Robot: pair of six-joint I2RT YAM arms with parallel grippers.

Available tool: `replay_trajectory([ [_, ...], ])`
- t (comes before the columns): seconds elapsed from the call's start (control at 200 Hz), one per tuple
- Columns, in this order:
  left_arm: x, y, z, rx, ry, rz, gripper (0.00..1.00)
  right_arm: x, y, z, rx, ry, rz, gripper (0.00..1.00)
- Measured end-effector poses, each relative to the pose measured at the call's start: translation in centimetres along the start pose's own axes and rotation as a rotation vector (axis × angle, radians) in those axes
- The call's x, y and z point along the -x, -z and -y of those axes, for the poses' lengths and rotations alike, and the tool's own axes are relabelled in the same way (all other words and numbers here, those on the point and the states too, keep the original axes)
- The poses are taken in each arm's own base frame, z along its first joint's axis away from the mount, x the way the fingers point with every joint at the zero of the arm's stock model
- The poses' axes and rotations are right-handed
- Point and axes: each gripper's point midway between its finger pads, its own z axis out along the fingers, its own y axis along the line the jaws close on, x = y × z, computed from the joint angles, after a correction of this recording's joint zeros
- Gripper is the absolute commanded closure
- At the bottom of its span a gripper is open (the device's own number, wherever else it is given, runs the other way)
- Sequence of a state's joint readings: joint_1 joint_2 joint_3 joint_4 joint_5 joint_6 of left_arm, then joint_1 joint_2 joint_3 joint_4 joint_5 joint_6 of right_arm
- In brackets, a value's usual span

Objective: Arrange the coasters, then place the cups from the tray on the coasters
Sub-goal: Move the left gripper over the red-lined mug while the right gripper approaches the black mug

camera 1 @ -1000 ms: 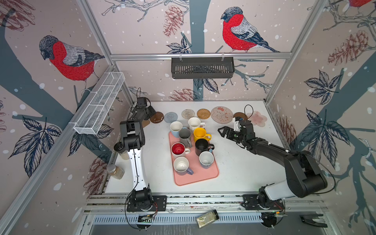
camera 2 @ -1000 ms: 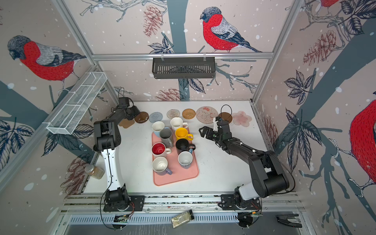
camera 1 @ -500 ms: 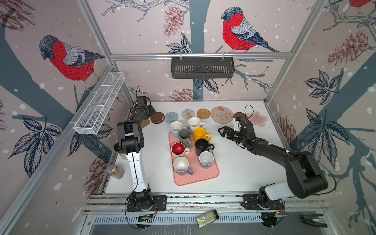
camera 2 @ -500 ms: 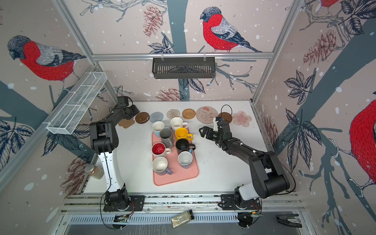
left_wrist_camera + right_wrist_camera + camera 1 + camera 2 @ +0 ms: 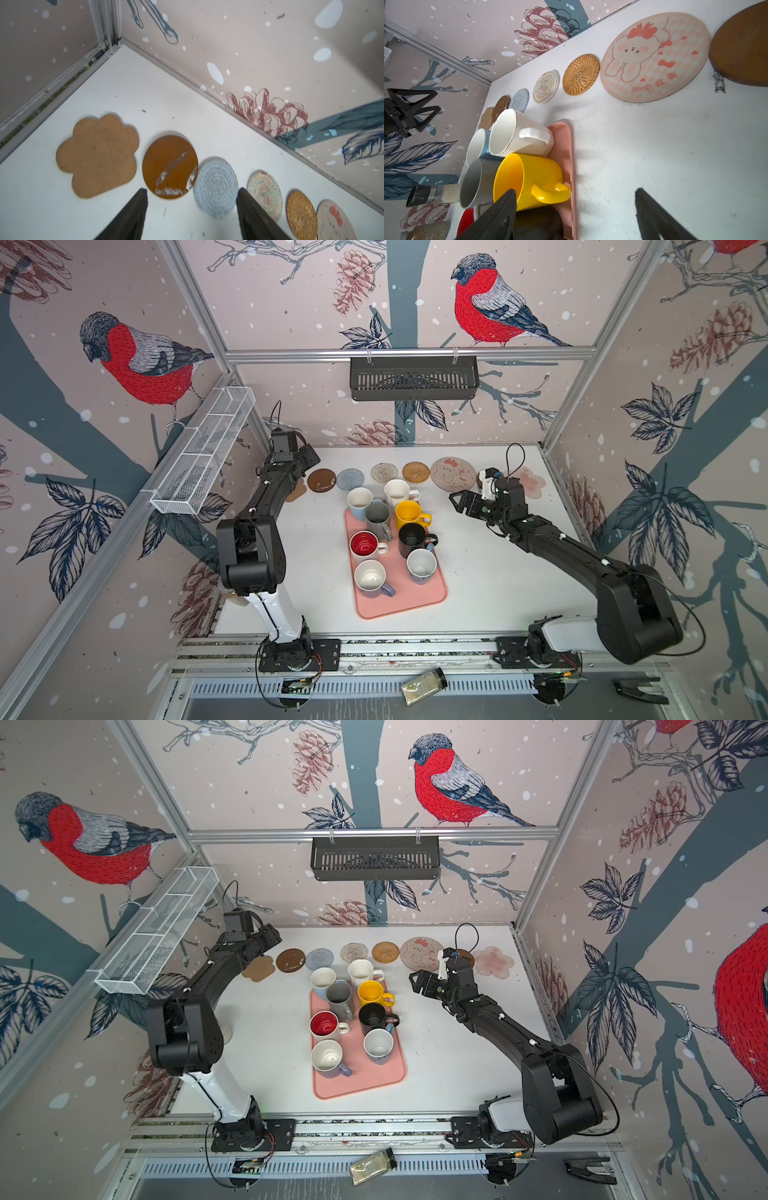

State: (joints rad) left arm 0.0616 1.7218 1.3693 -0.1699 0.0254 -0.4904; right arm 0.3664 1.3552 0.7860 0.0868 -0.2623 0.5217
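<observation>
The coasters lie in a row along the back of the table: tan paw [image 5: 97,155], dark brown disc [image 5: 169,166], blue-grey round [image 5: 216,185], cream round [image 5: 384,472], rattan round [image 5: 416,472], pink cartoon round [image 5: 654,56], and pink flower [image 5: 530,485]. A second brown disc [image 5: 464,957] is partly hidden behind my right wrist. The pink tray [image 5: 419,601] holds all the cups, among them the yellow [image 5: 527,180], white [image 5: 517,133], grey [image 5: 378,516] and black [image 5: 412,538]. My left gripper [image 5: 192,193] hovers open and empty near the brown disc. My right gripper [image 5: 575,189] is open and empty beside the yellow cup's handle.
A spice jar [image 5: 431,196] stands at the table's left edge, and another [image 5: 424,686] lies below the front rail. A white wire basket [image 5: 203,456] hangs on the left wall. A black shelf [image 5: 413,377] hangs on the back wall.
My left gripper has opened wider and drawn up and toward the back of the table, away from the tan paw coaster. The right arm has hardly moved.
</observation>
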Motion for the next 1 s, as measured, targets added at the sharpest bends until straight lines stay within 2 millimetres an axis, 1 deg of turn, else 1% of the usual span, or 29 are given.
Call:
replay_trajectory([
  [0.09,-2.5,3.5,1.4,-0.035,-0.029,0.0,0.21,-0.3,0.9,-0.4,-0.003,0.026,-0.013,0.12],
  [0.16,-4.2,5.8,3.0,-0.075,-0.061,0.01,0.16,-0.6,1.7,-1.1,0.002,0.055,-0.025,0.19],
  [0.255,-6.5,8.0,5.3,-0.125,-0.111,0.003,0.11,-1.2,3.1,-1.6,-0.005,0.093,-0.035,0.33],
  [0.31,-7.9,8.9,6.3,-0.152,-0.15,-0.01,0.08,-1.6,3.8,-1.8,-0.007,0.107,-0.04,0.34],
  [0.365,-9.5,10.0,7.0,-0.174,-0.175,-0.027,0.06,-2.2,4.2,-1.5,-0.019,0.12,-0.048,0.32],
  [0.435,-11.6,11.4,7.0,-0.194,-0.201,-0.048,0.05,-3.4,4.4,-0.9,-0.034,0.116,-0.072,0.31],
  [0.49,-13.1,12.5,6.8,-0.214,-0.215,-0.057,0.05,-4.5,4.2,-0.3,-0.045,0.112,-0.097,0.33],
  [0.51,-13.6,13.0,6.6,-0.22,-0.219,-0.06,0.05,-4.8,4.1,-0.2,-0.047,0.111,-0.105,0.36],
  [0.57,-14.8,14.1,6.3,-0.241,-0.23,-0.061,0.05,-5.8,3.6,-0.1,-0.049,0.111,-0.134,0.53],
  [0.6,-15.3,14.6,6.1,-0.253,-0.234,-0.06,0.06,-6.2,3.3,-0.2,-0.045,0.115,-0.149,0.59],
  [0.665,-16.6,15.4,5.8,-0.275,-0.245,-0.066,0.06,-7.3,2.2,-0.6,-0.039,0.12,-0.193,0.64],
  [0.76,-18.6,15.4,5.0,-0.278,-0.255,-0.097,0.06,-8.4,0.5,-1.0,-0.038,0.124,-0.24,0.65],
  [0.87,-20.5,14.9,3.8,-0.257,-0.246,-0.135,0.05,-9.5,-0.9,-0.7,-0.049,0.12,-0.281,0.67],
  [0.9,-20.8,14.9,3.6,-0.259,-0.245,-0.142,0.03,-9.7,-1.3,-0.5,-0.053,0.12,-0.29,0.67],
  [1.001,-21.9,15.4,3.3,-0.274,-0.232,-0.146,0.03,-9.6,-2.7,-0.7,-0.053,0.123,-0.304,0.7],
])
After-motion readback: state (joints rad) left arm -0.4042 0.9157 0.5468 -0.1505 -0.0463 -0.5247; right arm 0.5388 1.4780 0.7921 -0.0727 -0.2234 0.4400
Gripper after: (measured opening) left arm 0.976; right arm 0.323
